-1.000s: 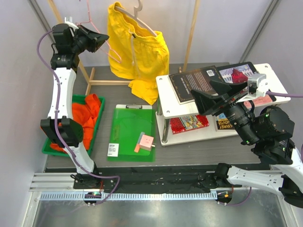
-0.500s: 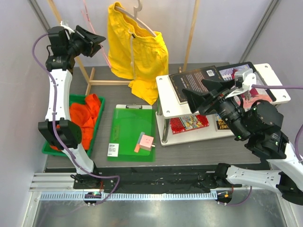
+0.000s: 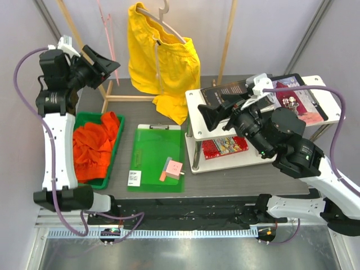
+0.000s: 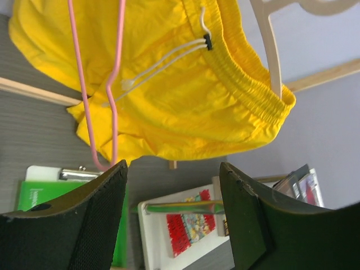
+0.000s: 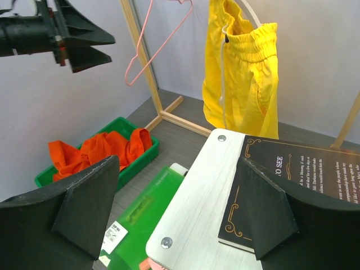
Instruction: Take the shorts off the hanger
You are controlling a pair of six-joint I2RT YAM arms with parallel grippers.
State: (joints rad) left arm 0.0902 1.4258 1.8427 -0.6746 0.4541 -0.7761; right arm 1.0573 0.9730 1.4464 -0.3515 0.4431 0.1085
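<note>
Yellow shorts (image 3: 166, 59) with a white drawstring hang on a pale hanger (image 3: 162, 21) at the back rack; they also fill the top of the left wrist view (image 4: 169, 84). An empty pink hanger (image 3: 107, 25) hangs left of them. Orange-red shorts (image 3: 93, 143) lie crumpled in the green bin (image 3: 116, 147). My left gripper (image 3: 109, 70) is open in the air left of the pink hanger (image 4: 112, 84), with nothing between its fingers (image 4: 173, 169). Above the white shelf's left end, my right gripper (image 5: 180, 163) stands open and empty.
A white two-tier shelf (image 3: 197, 107) carries a black book (image 5: 315, 169) and a tablet, with picture books below. A green clipboard (image 3: 154, 152) with a pink block (image 3: 173, 169) lies mid-table. Wooden rack posts (image 3: 226, 42) stand at the back.
My left gripper has opened off the pink hanger and drawn back to the left. The pink hanger now hangs free. My right arm has swung left over the shelf.
</note>
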